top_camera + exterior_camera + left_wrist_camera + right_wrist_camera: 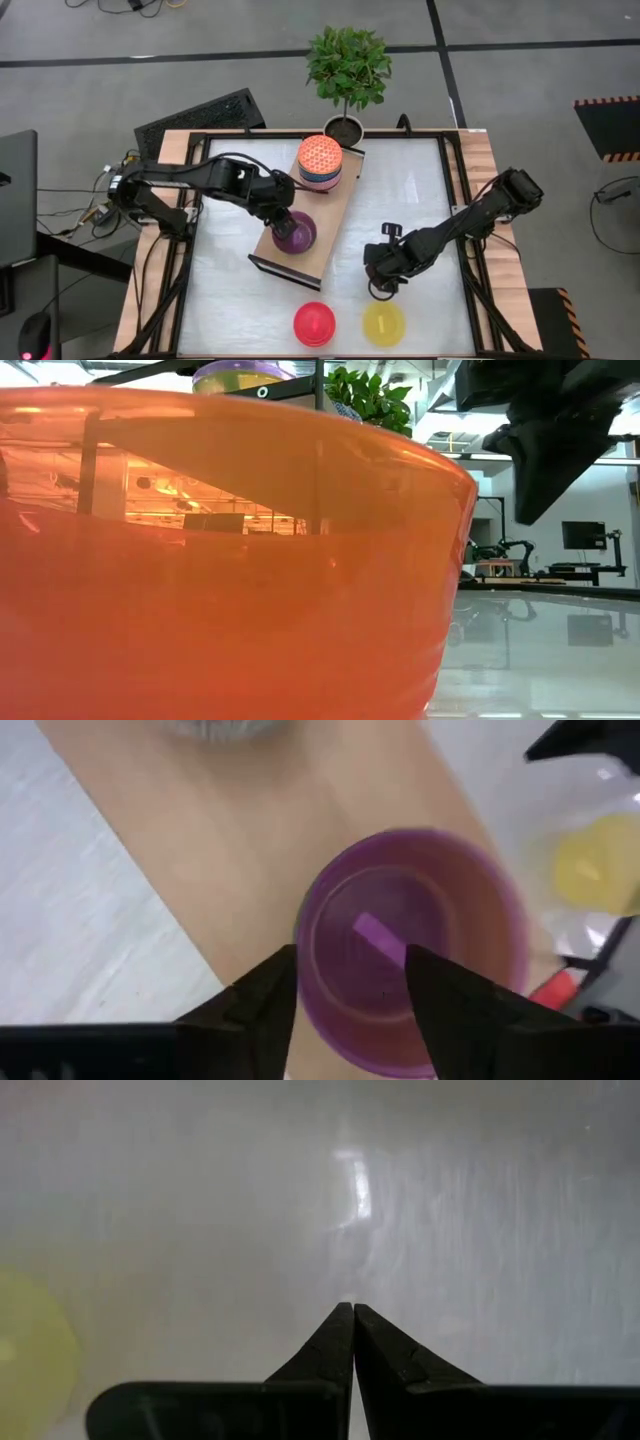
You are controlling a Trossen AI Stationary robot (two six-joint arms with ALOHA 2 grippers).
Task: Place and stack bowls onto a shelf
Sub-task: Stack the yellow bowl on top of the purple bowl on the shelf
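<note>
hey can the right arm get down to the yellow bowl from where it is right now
Probably yes. The right gripper hangs with its fingers shut just above the white table, right beside the yellow bowl, and nothing lies between them. The red bowl sits off to the side, out of the way.

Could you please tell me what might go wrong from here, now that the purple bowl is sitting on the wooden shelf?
1. The left gripper hangs with its open fingers above the plain purple bowl; a skewed descent could push it.
2. That bowl sits near the front end of the long light-wood shelf, so a nudge might tip it off.
3. The stack of patterned bowls at the far end looks tall and could topple if bumped.
</note>
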